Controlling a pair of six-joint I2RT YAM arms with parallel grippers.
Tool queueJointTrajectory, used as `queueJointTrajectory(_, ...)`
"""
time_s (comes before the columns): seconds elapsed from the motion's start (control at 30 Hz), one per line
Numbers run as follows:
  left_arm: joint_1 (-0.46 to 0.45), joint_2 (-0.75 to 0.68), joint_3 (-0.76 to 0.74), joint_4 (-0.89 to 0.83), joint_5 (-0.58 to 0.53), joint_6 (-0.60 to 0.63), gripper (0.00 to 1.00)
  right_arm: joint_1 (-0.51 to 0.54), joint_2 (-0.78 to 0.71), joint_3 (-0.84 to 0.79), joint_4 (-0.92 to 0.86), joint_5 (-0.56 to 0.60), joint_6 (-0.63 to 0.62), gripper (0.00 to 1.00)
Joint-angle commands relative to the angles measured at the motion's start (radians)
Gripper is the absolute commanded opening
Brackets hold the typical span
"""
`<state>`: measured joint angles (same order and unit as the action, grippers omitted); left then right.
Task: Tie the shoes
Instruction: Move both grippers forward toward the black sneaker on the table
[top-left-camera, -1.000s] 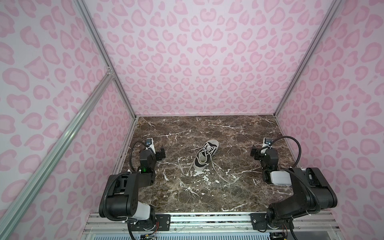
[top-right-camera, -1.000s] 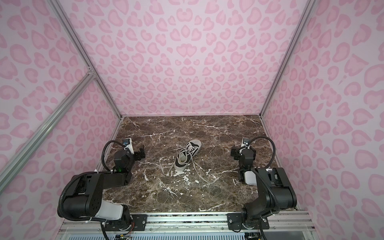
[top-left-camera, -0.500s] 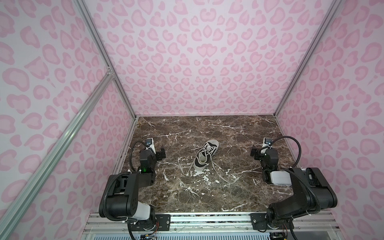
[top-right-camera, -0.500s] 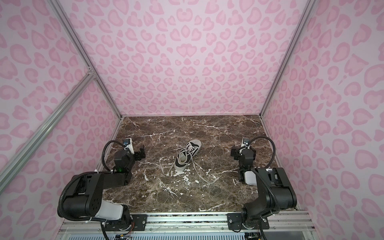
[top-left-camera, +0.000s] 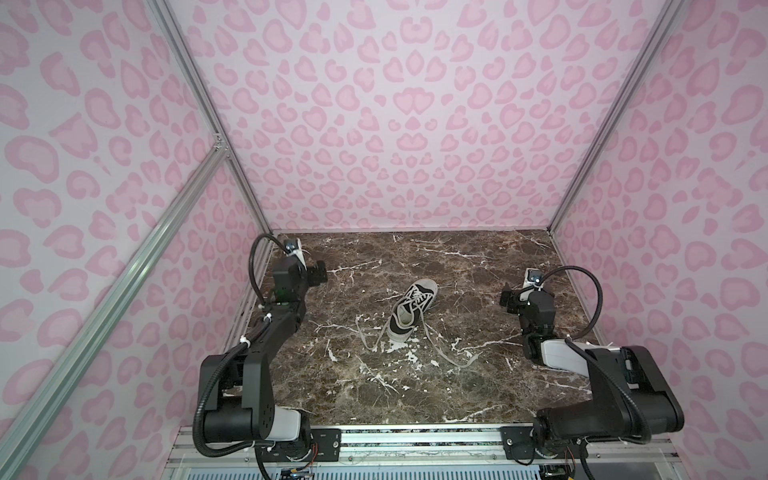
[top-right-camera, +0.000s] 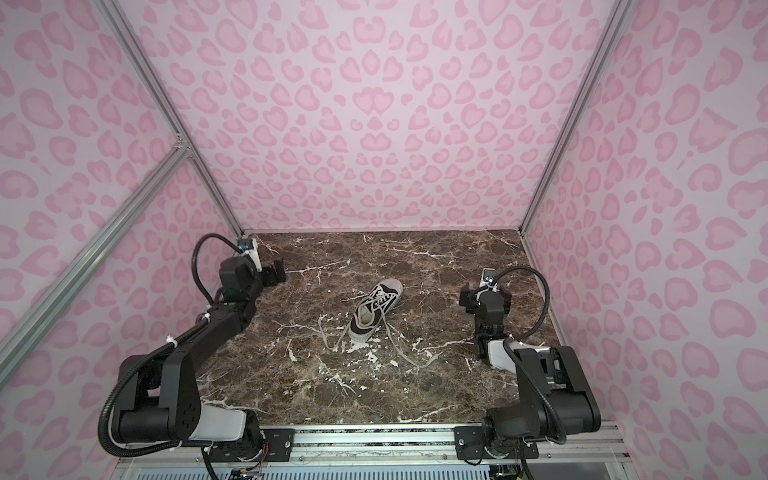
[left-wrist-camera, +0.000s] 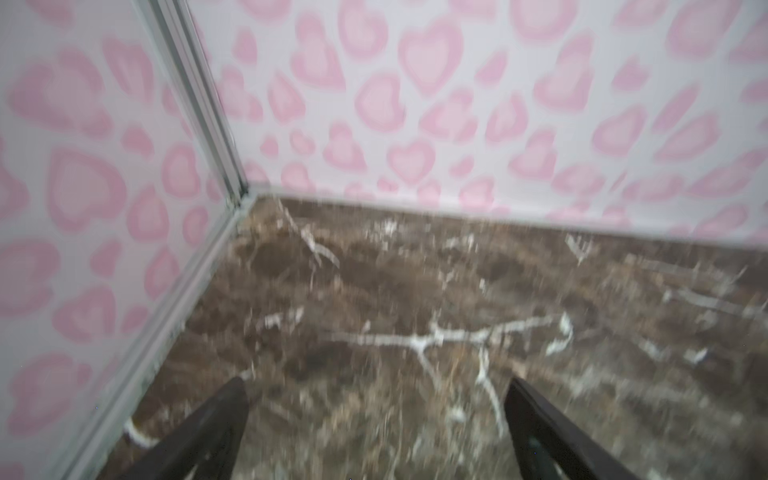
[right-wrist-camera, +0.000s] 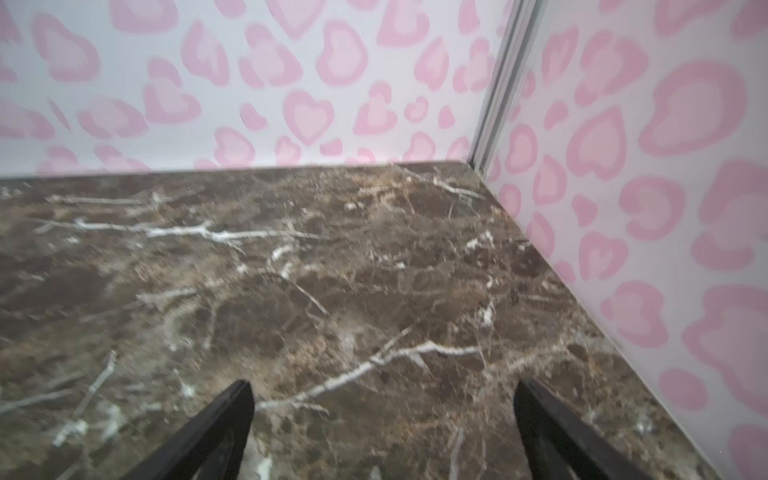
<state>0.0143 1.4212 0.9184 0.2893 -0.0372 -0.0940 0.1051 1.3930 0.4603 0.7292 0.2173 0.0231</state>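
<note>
The shoe (top-left-camera: 411, 309) (top-right-camera: 374, 309) is a black low-top sneaker with a white toe cap. It lies near the middle of the marble tabletop (top-left-camera: 415, 395), toe toward the back wall. Its off-white laces (top-left-camera: 446, 359) (top-right-camera: 405, 357) trail loose on the marble on both sides of the heel. My left gripper (top-left-camera: 318, 272) (top-right-camera: 276, 272) (left-wrist-camera: 376, 382) hovers open at the back left, well clear of the shoe. To the shoe's right my right gripper (top-left-camera: 509, 301) (top-right-camera: 467, 301) (right-wrist-camera: 385, 383) is open too. Neither holds anything. Both wrist views show only marble and wall.
Pink heart-patterned walls (top-left-camera: 395, 124) with metal corner posts (top-left-camera: 208, 124) close in the table on three sides. The left gripper is near the left wall's base rail (left-wrist-camera: 166, 324). The arm bases sit on the front rail (top-left-camera: 415, 440).
My left arm has lifted and reached further toward the back left corner; its wrist view is blurred. The right arm has barely shifted. The shoe and laces lie as before.
</note>
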Motion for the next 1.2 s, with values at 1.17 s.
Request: queueJointTrajectory(1.17,-0.510,0.212,-0.137,0.009,0.482,-0.778,0.97,0.293,0.285,0.592,-0.970,-0.460,0.732,0.99)
